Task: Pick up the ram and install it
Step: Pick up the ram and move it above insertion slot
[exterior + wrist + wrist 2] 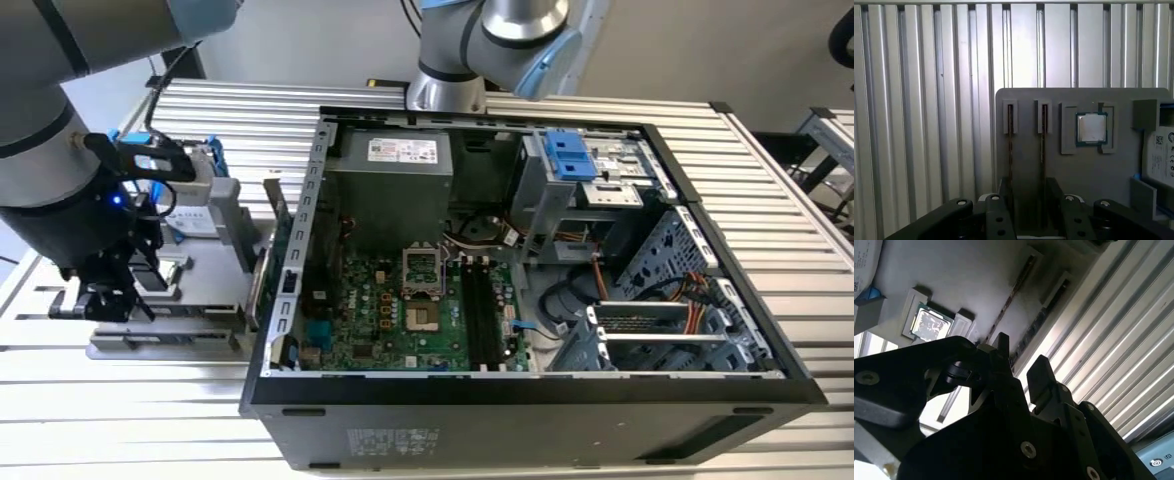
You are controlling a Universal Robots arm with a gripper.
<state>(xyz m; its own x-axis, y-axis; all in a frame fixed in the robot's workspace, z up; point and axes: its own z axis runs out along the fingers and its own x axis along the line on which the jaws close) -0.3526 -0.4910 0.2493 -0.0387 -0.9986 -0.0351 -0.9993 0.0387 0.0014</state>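
Slatted table (914,125), grey tray (1026,155) holding ram sticks (1043,150), processor (1091,127), fingers (1056,205) spread

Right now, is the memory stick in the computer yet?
Out. The ram stands on edge in the grey holder, between the open end effector's fingers.

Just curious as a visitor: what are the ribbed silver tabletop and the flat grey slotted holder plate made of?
Ribbed silver tabletop: likely bare aluminium, given bright streaky reflections along its grooves. Flat grey slotted holder plate: probably matte plastic, evenly dull without glare.
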